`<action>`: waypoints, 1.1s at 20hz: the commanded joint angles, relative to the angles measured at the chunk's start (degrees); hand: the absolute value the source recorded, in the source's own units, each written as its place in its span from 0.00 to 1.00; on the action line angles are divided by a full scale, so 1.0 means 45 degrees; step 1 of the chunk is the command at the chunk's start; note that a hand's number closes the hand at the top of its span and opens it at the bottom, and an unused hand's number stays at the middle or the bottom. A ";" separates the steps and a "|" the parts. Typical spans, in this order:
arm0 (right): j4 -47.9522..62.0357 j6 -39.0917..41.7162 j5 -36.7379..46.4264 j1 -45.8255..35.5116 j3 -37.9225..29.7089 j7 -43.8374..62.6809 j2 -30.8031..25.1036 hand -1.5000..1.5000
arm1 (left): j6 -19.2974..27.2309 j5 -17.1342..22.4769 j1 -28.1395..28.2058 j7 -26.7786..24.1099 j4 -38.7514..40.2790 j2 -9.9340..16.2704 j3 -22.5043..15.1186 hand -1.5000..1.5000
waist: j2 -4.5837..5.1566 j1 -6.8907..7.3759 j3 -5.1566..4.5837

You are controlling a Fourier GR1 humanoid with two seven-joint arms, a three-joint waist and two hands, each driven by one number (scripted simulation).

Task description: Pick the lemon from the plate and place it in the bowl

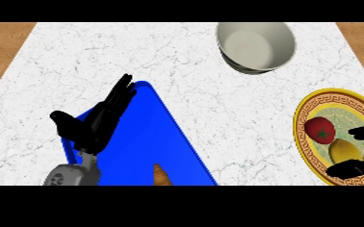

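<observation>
- Two hands show, one at each side of the white marbled worktop (pixel 107 53).
- Left hand (pixel 96 118) rests at lower left over a blue board (pixel 153 144), fingers straight and pointing up, thumb spread to the left; it holds nothing.
- Right hand (pixel 350 167) shows only in part at the right edge: black fingers (pixel 357 133) appear above the lemon and a darker mass lies below it, over the plate. Whether they close on the lemon cannot be told, as most of the hand is cut off by the edge.
- Lemon (pixel 343 150) lies on the plate (pixel 304 125), a round plate with a gold patterned rim at the right edge, between the two visible parts of the right hand.
- Red fruit (pixel 320 129), like a tomato, sits on the same plate just above and left of the lemon, touching or nearly touching it.
- Bowl (pixel 256 45), pale grey, stands at upper right, well apart from the plate, with nothing visible in it.
- Small brown object (pixel 161 175) pokes up at the lower edge on the blue board.
</observation>
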 commanded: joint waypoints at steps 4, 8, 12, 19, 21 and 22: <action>0.1414 -0.0527 0.0380 -0.0286 0.0015 -0.1128 -0.0404 1.00 | -0.0217 0.0046 0.0539 0.0427 -0.0760 0.0011 0.0045 0.50 | 0.0063 0.0034 0.0126; 0.1429 -0.0894 0.0847 -0.0344 0.0328 -0.1192 -0.0244 1.00 | -0.0371 0.0394 -0.1057 0.0683 0.0584 0.0084 0.0823 0.50 | 0.0077 -0.0009 0.0124; 0.1146 -0.0160 0.1866 -0.1278 0.1615 -0.0153 0.0501 1.00 | -0.0363 0.0099 -0.0598 0.0092 0.0426 -0.0121 0.0497 0.50 | 0.0075 0.0073 0.0116; 0.2627 0.2517 0.1814 -0.5524 0.5286 0.3096 0.3550 1.00 | -0.0590 -0.0261 -0.1174 0.0415 0.0475 -0.0668 -0.0703 0.50 | 0.0417 0.1872 0.0117; 0.3304 0.2821 0.1706 -0.7068 0.6102 0.4940 0.3580 1.00 | -0.0786 -0.0156 -0.0921 0.0268 0.0615 -0.0476 -0.0547 0.50 | 0.0310 0.1735 0.0104; 0.3603 0.2738 0.1398 -0.7675 0.6564 0.5837 0.3591 1.00 | -0.0690 -0.0138 -0.0945 0.0063 0.0686 -0.0561 -0.0424 0.50 | 0.0279 0.1609 0.0107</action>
